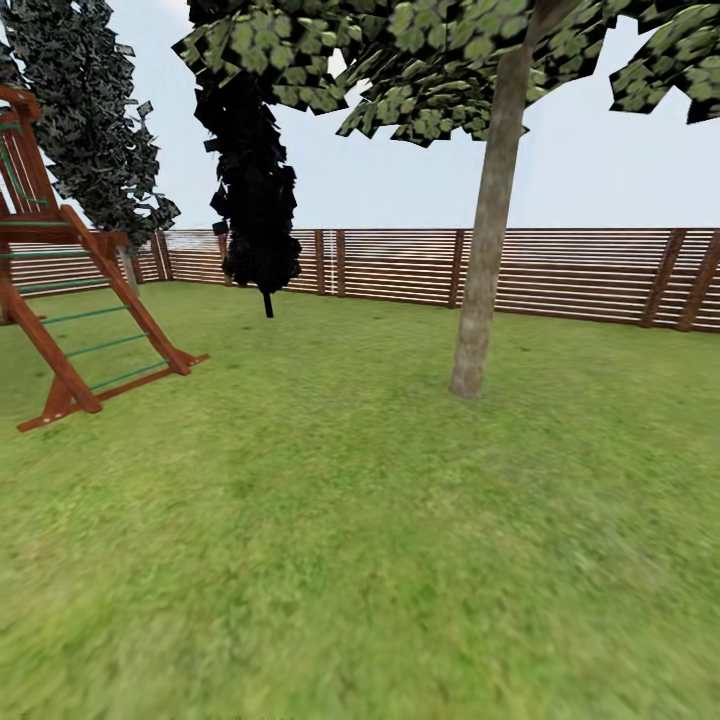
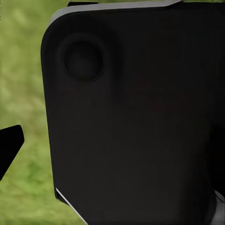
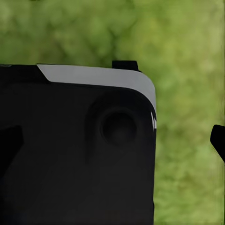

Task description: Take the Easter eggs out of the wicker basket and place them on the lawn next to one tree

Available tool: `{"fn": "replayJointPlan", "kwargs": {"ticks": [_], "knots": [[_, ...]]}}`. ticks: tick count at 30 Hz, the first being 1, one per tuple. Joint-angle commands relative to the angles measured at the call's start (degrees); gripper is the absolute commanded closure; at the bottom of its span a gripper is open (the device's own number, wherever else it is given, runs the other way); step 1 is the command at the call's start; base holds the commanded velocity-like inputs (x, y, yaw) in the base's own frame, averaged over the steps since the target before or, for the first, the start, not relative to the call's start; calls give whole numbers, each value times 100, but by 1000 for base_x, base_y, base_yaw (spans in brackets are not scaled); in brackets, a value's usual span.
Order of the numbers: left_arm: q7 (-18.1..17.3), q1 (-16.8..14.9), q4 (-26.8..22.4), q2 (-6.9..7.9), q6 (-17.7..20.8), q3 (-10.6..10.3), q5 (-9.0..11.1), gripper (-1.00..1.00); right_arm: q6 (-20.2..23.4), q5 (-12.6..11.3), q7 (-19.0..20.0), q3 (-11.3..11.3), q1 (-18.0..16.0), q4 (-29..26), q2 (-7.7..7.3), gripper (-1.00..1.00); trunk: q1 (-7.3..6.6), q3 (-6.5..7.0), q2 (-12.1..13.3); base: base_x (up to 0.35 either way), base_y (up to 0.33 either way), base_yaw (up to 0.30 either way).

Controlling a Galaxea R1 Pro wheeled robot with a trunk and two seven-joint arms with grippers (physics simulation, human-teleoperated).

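Head view looks out over the broad lawn of short bright green grass [image 1: 330, 560], which fills the near ground and runs back to a brown slatted wooden fence [image 1: 580, 275]. A tree with a straight, smooth, pale grey-beige trunk [image 1: 488, 240] stands on the grass a bit right of the middle, well in front of the fence. Its dark, glossy, angular leaf clumps [image 1: 420, 60] spread across the top. Further back, close to the fence, stands a thin black-trunked tree with very dark leaves [image 1: 255, 190]. At the left edge of the lawn is a red-brown wooden climbing frame with green rungs [image 1: 70, 320], and behind it a tall tree with grey-green leaves [image 1: 90, 110]. The sky is pale blue-grey.

Left wrist view has a big dark rounded robot part [image 2: 136, 117] up close, with blurry green grass beside it. A small black tip [image 2: 9, 147] pokes in at one edge. I cannot tell if the left claw is open or closed.

Right wrist view shows a dark robot part with a light grey edge [image 3: 77, 150] over blurry grass, and a black tip [image 3: 218, 138] at the side. I cannot tell the right claw's state either.
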Motion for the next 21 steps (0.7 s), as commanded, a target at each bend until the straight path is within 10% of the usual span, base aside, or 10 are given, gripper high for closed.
{"fn": "replayJointPlan", "kwargs": {"ticks": [1, 21], "knots": [[-5, 2, -9, -1, 6, 3, 4, -100, -24, 6, 6, 4, -3, 5, 2, -100, 0, -5, -3, 0, 0, 237], [-4, 2, -9, -1, 1, -2, 0, -100, -165, 22, -3, 17, -3, 22, 15, -100, 0, -32, -3, 0, 0, 294]]}}
